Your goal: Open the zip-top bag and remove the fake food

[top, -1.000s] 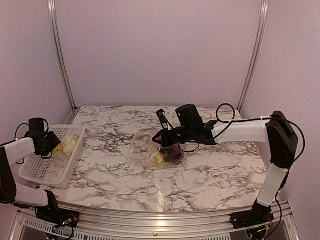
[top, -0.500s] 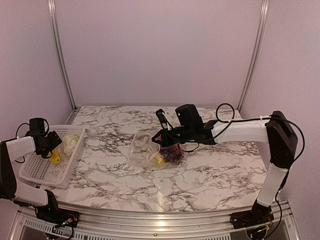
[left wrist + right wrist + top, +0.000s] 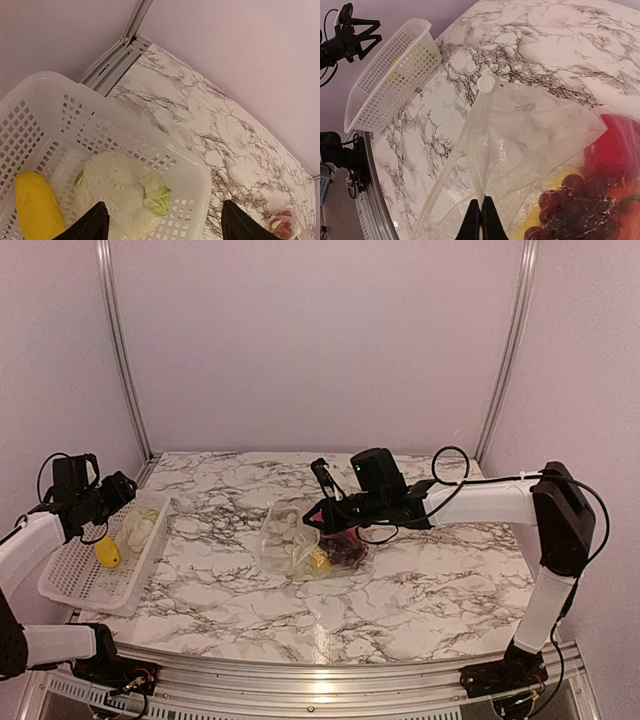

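Right tool (image 3: 481,210) pinched shut on the zip-top bag (image 3: 535,120) | left tool (image 3: 164,222) gaped empty | bag looked limp, slippery; you'd want its zip strip (image 3: 476,145).

The table (image 3: 430,590) has a white marble-patterned top with dark grey veins, and a metal rail (image 3: 330,680) runs along its near edge. A white lattice basket (image 3: 88,602) sits at the left edge. A clear, crinkly zip-top bag (image 3: 285,545) lies near the middle, well apart from the basket, its fuller end toward the right.
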### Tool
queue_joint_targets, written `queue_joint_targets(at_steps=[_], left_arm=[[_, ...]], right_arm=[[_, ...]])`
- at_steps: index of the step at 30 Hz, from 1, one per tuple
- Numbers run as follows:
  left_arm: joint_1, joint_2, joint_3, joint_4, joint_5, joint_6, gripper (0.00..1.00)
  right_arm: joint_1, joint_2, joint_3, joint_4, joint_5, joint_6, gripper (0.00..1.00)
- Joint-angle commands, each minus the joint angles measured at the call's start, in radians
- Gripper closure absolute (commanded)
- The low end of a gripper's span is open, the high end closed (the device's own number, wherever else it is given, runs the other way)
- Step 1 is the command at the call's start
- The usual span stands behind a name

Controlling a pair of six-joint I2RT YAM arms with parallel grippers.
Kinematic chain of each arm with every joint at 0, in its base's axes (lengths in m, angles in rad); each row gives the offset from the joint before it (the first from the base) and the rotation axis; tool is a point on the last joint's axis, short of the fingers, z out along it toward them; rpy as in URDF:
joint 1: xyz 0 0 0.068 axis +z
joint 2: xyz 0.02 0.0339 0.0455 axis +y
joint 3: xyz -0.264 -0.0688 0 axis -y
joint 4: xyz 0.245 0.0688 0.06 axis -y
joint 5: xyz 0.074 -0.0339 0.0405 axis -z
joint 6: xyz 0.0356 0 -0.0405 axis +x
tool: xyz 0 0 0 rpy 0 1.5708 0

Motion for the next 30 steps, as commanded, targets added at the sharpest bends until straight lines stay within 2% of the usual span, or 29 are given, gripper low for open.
queue_joint_targets(at_steps=[1,4,11,17,22,26,30], left_arm=[[-0.086,-0.041,0.041,0.045,0.111,0.017,0.22],[-0.148,-0.065,0.032,0.131,0.183,-0.016,0.25],[-0.369,-0.047,0.035,0.245,0.258,-0.020,0.28],[-0.548,0.027,0.018,0.340,0.228,-0.036,0.35],[-0.709,0.153,0.014,0.446,0.205,-0.073,0.42],[-0.819,0.268,0.006,0.593,0.206,-0.146,0.47],[-0.902,0.393,0.061,0.610,0.149,-0.158,0.51]], right_arm=[[-0.009,-0.010,0.045,0.010,-0.012,-0.012,1.00],[-0.008,-0.015,0.044,0.009,-0.014,-0.014,1.00],[-0.009,-0.024,0.052,0.003,-0.012,-0.024,1.00],[-0.009,-0.025,0.066,-0.012,-0.006,-0.031,1.00],[-0.014,-0.024,0.069,-0.019,-0.003,-0.032,1.00],[-0.017,-0.027,0.068,-0.019,-0.002,-0.032,1.00],[-0.018,-0.032,0.068,-0.019,-0.001,-0.031,1.00]])
